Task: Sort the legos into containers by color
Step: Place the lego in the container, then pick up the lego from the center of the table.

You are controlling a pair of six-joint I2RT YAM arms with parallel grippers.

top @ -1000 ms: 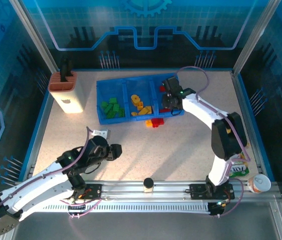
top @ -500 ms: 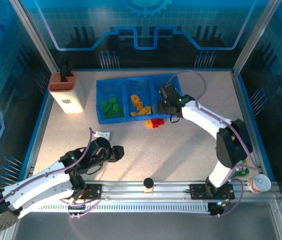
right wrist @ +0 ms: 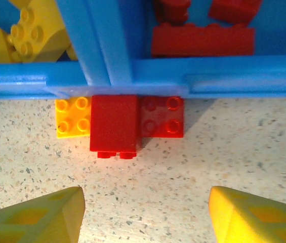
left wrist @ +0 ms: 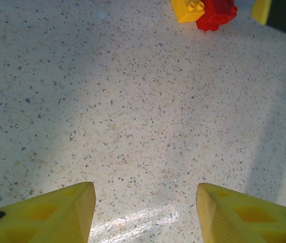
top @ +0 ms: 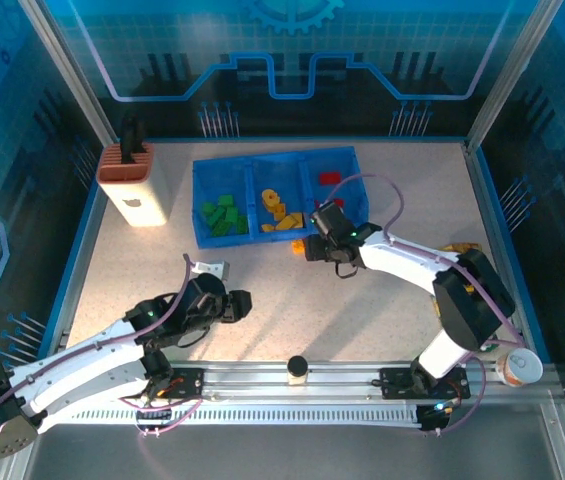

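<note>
The translucent blue tray (top: 258, 172) holds green legos (top: 224, 215) in its left bin, yellow ones (top: 280, 212) in the middle and red ones (top: 330, 178) on the right. Against the tray's front wall (right wrist: 218, 76) lie a yellow brick (right wrist: 73, 118), a red brick on its side (right wrist: 115, 126) and a flat red brick (right wrist: 162, 117). My right gripper (right wrist: 145, 212) hangs open just short of them, nothing between its fingers. My left gripper (left wrist: 145, 202) is open above bare table, with the yellow (left wrist: 188, 9) and red (left wrist: 216, 12) bricks far ahead.
A brown-and-white block with black handles (top: 134, 185) stands at the back left. An orange packet (top: 462, 248) and a cup (top: 520, 367) lie by the right arm. A black knob (top: 297, 367) sits on the front rail.
My right gripper has drawn back from over the red bin toward the near left, down to the loose bricks in front of the tray. The left gripper crept slightly right.
</note>
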